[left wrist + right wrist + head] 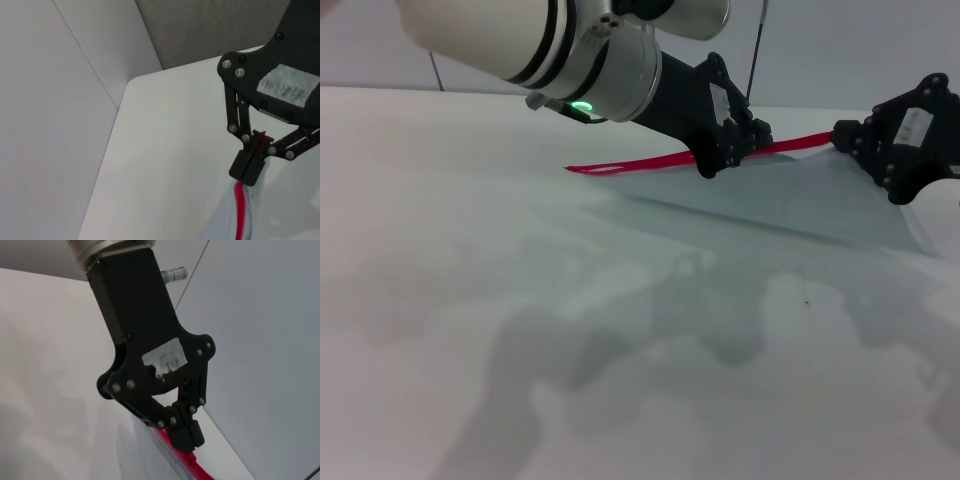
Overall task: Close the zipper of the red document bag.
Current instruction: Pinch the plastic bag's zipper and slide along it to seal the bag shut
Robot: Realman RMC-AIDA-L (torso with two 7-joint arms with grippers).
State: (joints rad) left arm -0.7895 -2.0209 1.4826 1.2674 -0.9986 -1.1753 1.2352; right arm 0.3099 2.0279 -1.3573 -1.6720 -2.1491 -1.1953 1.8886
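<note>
The red document bag [790, 200], a translucent pale pouch, slopes up from the white table with its red-trimmed edge held highest. The zipper [640, 164] runs as a red strip along that raised edge. My left gripper [725, 152] is shut on the zipper near its middle; the slider is hidden between the fingers. In the right wrist view, this left gripper [187, 436] pinches the zipper [200, 471]. My right gripper [847, 140] is shut on the bag's right end at the red edge. The left wrist view shows that right gripper [250, 167] clamped on the zipper [241, 210].
The white table [470, 300] spreads out in front of the bag and to its left. Its far corner [132, 82] meets grey walls. A thin dark rod [756, 40] stands behind the left gripper.
</note>
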